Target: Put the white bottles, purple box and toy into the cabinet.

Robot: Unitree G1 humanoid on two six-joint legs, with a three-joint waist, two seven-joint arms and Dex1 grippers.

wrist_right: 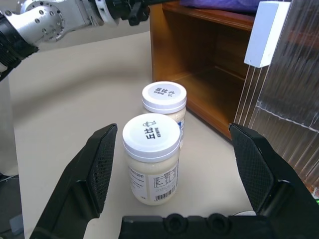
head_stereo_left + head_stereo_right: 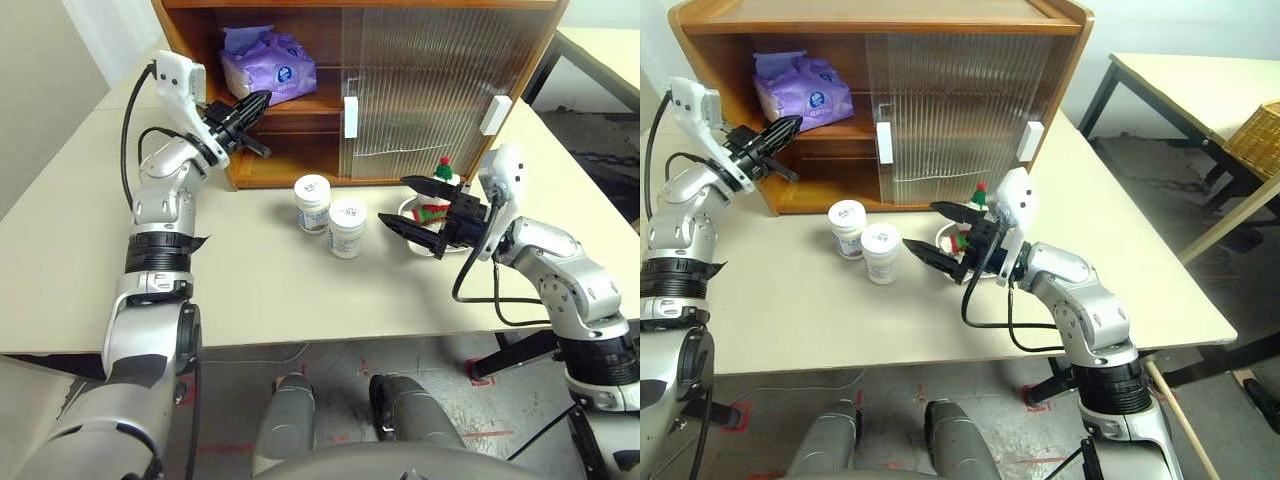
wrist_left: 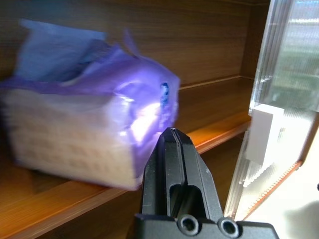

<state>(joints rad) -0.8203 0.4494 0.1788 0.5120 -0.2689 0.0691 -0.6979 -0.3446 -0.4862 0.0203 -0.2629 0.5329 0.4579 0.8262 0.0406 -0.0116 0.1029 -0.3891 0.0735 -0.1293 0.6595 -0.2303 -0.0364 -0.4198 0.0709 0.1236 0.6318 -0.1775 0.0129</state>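
The purple box (image 2: 268, 62) lies on the upper shelf in the open left part of the cabinet (image 2: 190, 35). My left gripper (image 2: 262, 100) is shut and empty, its tip just in front of that shelf, close below the box (image 3: 84, 124). Two white bottles (image 2: 313, 203) (image 2: 347, 227) stand side by side on the table before the cabinet. My right gripper (image 2: 392, 199) is open and level, pointing at the bottles from their right, the nearer bottle (image 1: 151, 159) a short way ahead of its fingers. The toy (image 2: 440, 190) sits in a bowl behind that gripper.
The cabinet's ribbed sliding doors (image 2: 430, 90) cover its middle and right, with white handles (image 2: 351, 117) (image 2: 495, 114). The bowl (image 2: 948, 240) stands on the beige table (image 2: 260, 300) right of the bottles. A second table (image 2: 1180, 80) and a wicker basket (image 2: 1255, 140) lie far right.
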